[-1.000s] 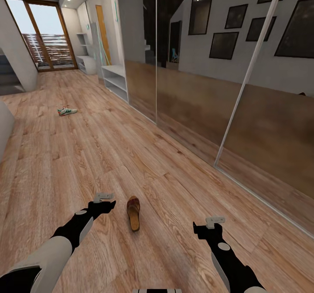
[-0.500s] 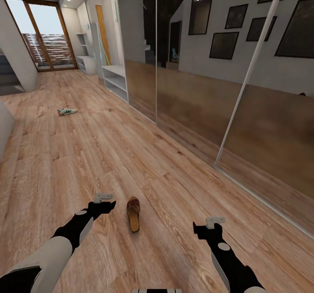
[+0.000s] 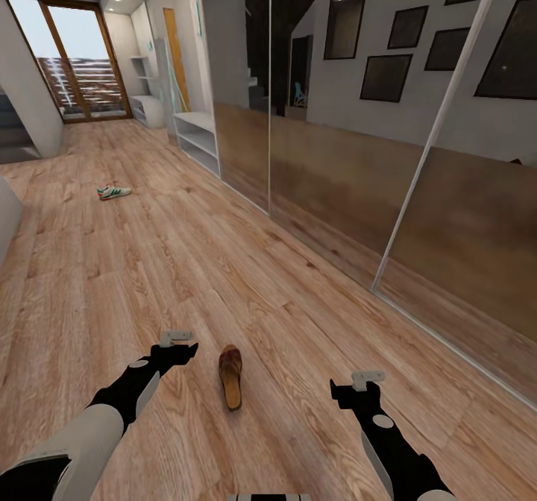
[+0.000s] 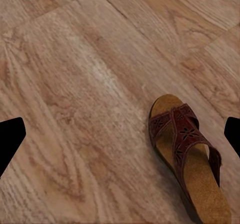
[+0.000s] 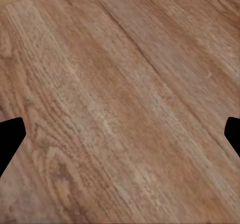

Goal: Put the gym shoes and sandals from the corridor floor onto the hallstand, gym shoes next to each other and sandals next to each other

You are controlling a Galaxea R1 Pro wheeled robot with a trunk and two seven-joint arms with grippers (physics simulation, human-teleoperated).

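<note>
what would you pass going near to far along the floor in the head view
left gripper and sandal → gym shoe → low grey two-tier bench → glass door

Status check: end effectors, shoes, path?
Left end effector open, empty; right end effector open, empty. Sandal on the floor between them; gym shoe farther down the corridor. Nothing around the sandal.

Corridor floor (image 3: pixel 224 262): wood-plank laminate, visible grain, satin sheen. Sandal (image 4: pixel 186 156): perforated dark brown leather strap, matt tan cork-like footbed. Wall at 2 o'clock: glossy mirror panels (image 3: pixel 335 150).
</note>
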